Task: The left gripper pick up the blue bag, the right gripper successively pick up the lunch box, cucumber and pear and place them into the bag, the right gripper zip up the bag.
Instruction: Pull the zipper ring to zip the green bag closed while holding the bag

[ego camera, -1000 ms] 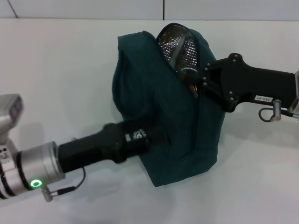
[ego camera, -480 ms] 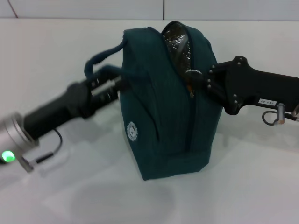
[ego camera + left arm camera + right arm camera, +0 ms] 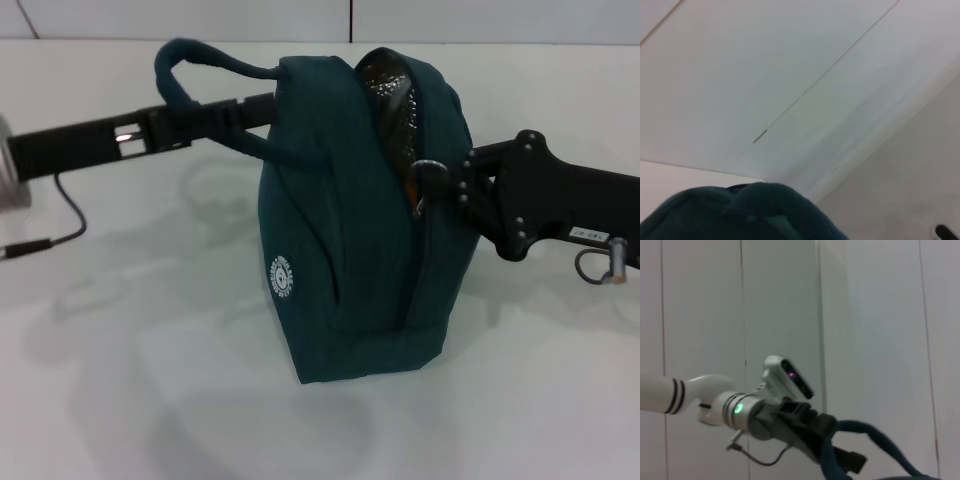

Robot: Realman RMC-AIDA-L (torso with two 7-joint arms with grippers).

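We cannot see the right gripper fingertips, at the zipper ring outside the bag. The bag hides its contents. The left gripper tips vanish behind the bag.

i've got the dark teal bag standing upright on the table, strap loop sticking out on my left. zipper's partly open near the top, silvery lining showing inside, little white round logo on its side.

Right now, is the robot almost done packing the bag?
Nearly. No food shows outside the dark teal fabric bag. The left claw holds its looped handle, and the right claw is at the metal zipper ring. The top still gapes, showing silver lining, so zipping remains.
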